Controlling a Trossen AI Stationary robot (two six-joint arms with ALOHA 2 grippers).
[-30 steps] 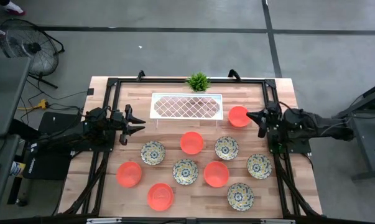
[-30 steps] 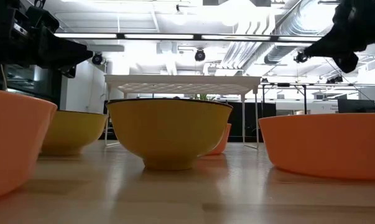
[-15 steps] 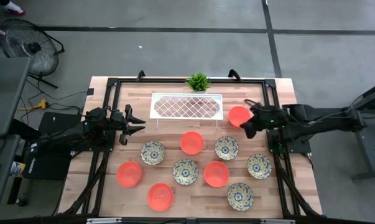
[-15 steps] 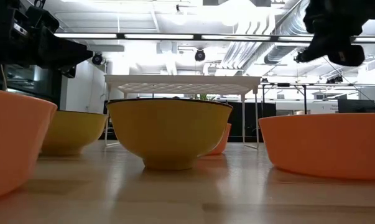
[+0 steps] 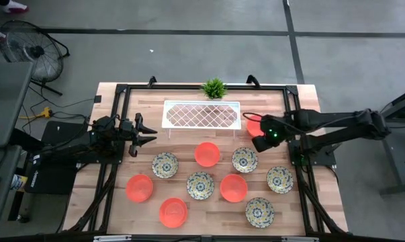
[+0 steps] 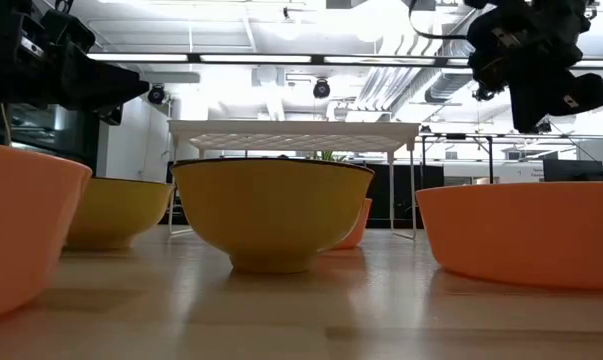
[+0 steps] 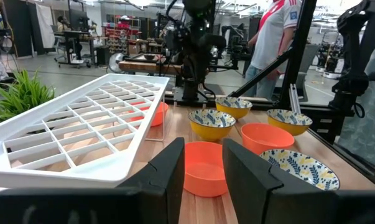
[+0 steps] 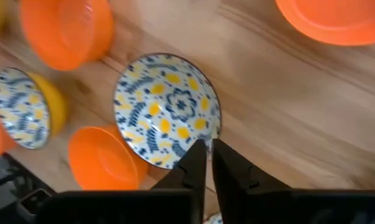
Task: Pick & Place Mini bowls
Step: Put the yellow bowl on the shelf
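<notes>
The right hand (image 5: 261, 142) hung above the wooden table (image 5: 115, 202), its two dark fingers (image 8: 196, 163) nearly together with only a thin slit between them, and it held nothing. Directly beneath it lay a small round cream bowl with a blue-and-yellow floral pattern (image 5: 244, 159), sitting at roughly four o'clock from the table's middle, with a plain bright orange bowl (image 5: 254, 124) just beyond the hand at two o'clock, beside the end of the white lattice-patterned rectangular tray (image 5: 201, 113). The remaining small bowls, orange and patterned alike, were scattered over the near half of the table, from eight o'clock round to five. By my judgement the step in hand was the approach to a first grasp, and to do it well the fingers would need to spread before descending, so that one goes inside the rim and the other outside it. A pinch on the wall nearest the arm looked safest, since an orange bowl (image 5: 234, 187) and another patterned one (image 5: 279, 179) stood near. The left hand (image 5: 147, 132) waited at nine o'clock, half open and empty.
</notes>
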